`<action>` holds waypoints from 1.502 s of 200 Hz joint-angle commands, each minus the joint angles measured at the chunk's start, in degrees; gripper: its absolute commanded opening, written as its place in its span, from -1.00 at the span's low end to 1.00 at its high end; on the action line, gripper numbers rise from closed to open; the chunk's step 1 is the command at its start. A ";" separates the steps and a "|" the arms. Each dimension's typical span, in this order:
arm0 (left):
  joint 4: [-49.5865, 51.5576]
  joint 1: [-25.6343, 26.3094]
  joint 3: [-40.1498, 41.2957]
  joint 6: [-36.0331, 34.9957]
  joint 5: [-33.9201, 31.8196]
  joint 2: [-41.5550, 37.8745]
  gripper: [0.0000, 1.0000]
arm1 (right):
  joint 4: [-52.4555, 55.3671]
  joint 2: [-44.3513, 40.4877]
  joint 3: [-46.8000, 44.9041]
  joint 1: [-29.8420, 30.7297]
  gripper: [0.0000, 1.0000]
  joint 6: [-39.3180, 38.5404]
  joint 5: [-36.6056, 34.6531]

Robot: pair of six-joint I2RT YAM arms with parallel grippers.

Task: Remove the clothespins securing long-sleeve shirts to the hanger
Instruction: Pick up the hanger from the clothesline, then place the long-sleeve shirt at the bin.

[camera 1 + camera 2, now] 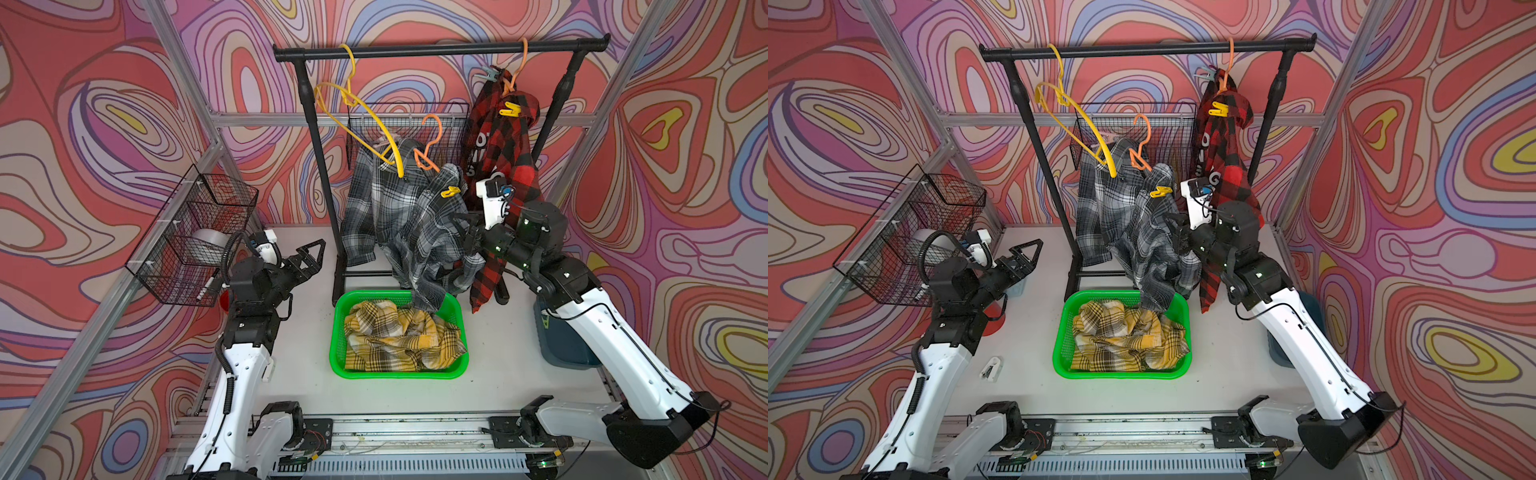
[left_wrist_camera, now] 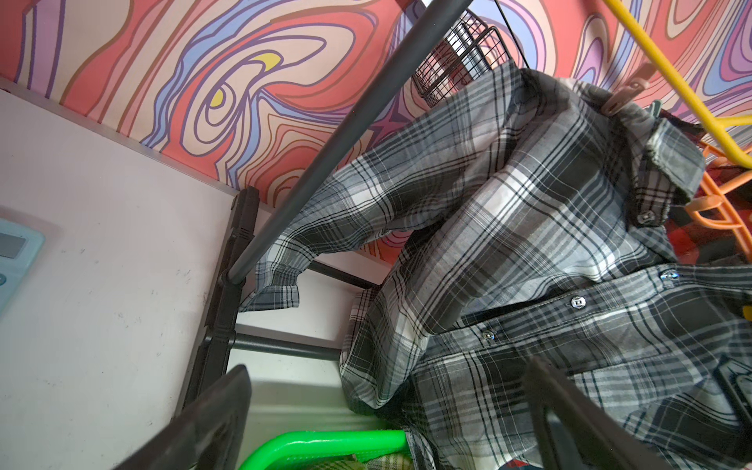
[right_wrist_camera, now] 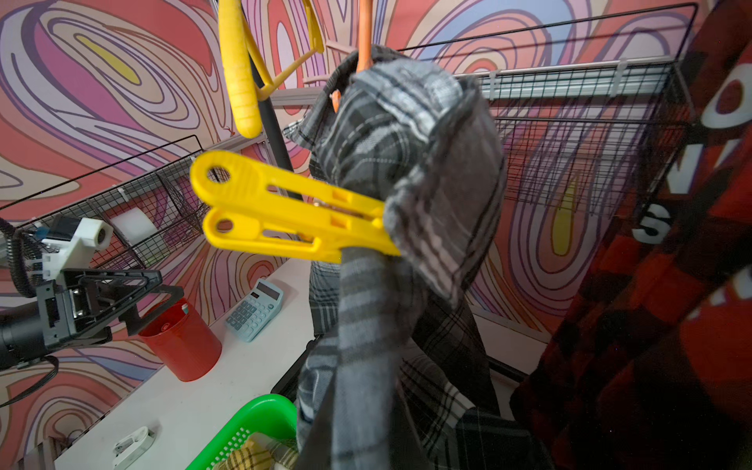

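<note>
**Top views.** The step in hand is judged to be freeing the grey shirt point(image 1: 399, 216) from the yellow clothespin point(image 1: 428, 153); the yellow shirt point(image 1: 399, 336) already lies in the green basket point(image 1: 338, 332); the red shirt point(image 1: 507, 166) is pinned up at the rail by a teal clothespin point(image 1: 490, 75) and an upper yellow clothespin point(image 1: 510, 109). The right gripper point(image 1: 464, 228) is pressed into the grey shirt just below the yellow clothespin point(image 1: 451, 191), apart from it; its jaws are clenched, apparently on a fold of that cloth. The left gripper point(image 1: 309, 257) is held well apart to the side, jaws spread wide and empty; the same layout is shown in both top views, with the yellow clothespin point(image 1: 1160, 191) above the right gripper point(image 1: 1177, 230).

**Left wrist view.** The grey shirt point(image 2: 508, 244) is seen beyond the spread fingers point(image 2: 211, 423), which touch nothing; a pale pink clothespin point(image 2: 622, 95) appears to be fitted at the collar, though its bite cannot be confirmed.

**Right wrist view.** The yellow clothespin point(image 3: 285, 215) is clamped across bunched grey shirt point(image 3: 407, 183); its handles project free toward the left gripper point(image 3: 162, 289); the right fingers are hidden under the cloth.

**Next move, as judged.** The handles are to be pinched squarely by the open left gripper; the pin is then to be drawn off along its length while the cloth is held taut; a skewed pinch is likely to slip.
</note>
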State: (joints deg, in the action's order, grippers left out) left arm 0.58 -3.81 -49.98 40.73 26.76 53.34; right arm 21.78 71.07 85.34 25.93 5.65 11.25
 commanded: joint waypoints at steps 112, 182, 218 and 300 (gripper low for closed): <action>-1.73 -0.43 1.23 0.93 0.30 -1.19 1.00 | 12.67 -7.52 -8.61 0.35 -1.00 1.75 4.90; -0.58 -0.58 3.21 -0.67 -0.95 -0.07 1.00 | 3.70 -4.86 -11.83 0.46 -1.00 4.90 13.30; -1.83 -2.41 6.57 -0.53 -1.69 1.76 1.00 | 2.65 -2.67 -5.30 0.61 -1.00 3.95 18.67; -7.82 -5.45 7.91 -0.29 1.10 9.26 1.00 | 0.81 3.69 11.07 0.53 -1.00 5.01 26.37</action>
State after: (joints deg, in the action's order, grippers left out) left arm -3.51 -8.95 -41.56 41.10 27.00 61.65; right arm 27.49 73.30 92.27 26.30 9.76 33.50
